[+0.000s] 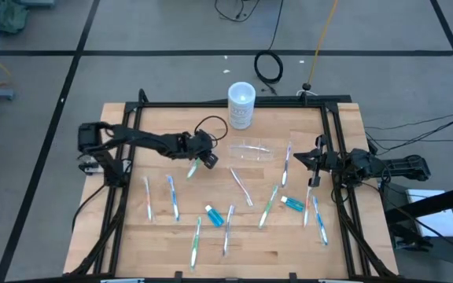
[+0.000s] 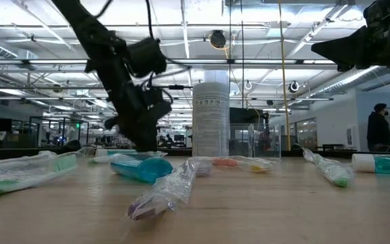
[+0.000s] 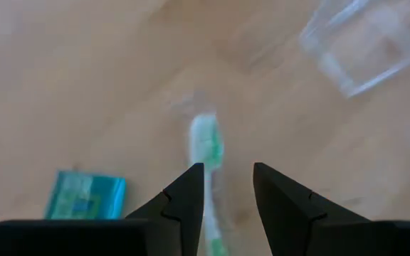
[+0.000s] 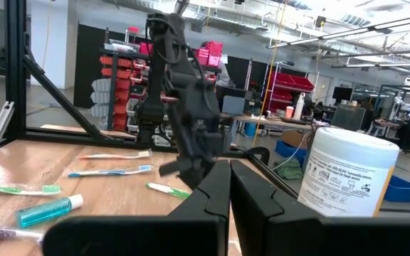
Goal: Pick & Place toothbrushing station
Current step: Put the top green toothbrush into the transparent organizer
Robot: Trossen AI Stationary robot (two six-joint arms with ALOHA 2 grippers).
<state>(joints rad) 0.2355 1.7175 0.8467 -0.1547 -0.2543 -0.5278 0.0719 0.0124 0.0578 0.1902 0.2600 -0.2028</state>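
Note:
The toothbrushing station's clear container (image 1: 252, 151) rests on the wood table right of my left gripper (image 1: 208, 159) and shows blurred ahead of it in the left wrist view (image 3: 361, 43). My left gripper (image 3: 228, 178) is low over the table, tipped down and open. A green toothbrush (image 3: 206, 146) runs between its fingers, closer to one of them, with bare table showing beside the other. From above, this toothbrush (image 1: 193, 168) lies just beside the gripper. My right gripper (image 4: 230, 186) is shut and raised at the table's right edge (image 1: 305, 159).
Wrapped toothbrushes lie scattered over the near half (image 1: 172, 196) (image 1: 196, 240) (image 1: 270, 204) (image 1: 319, 220). Two small blue tubes lie among them (image 1: 215, 216) (image 1: 292, 203). A tall white cylinder (image 1: 241, 104) stands at the far edge. A black frame (image 1: 211, 103) borders the table.

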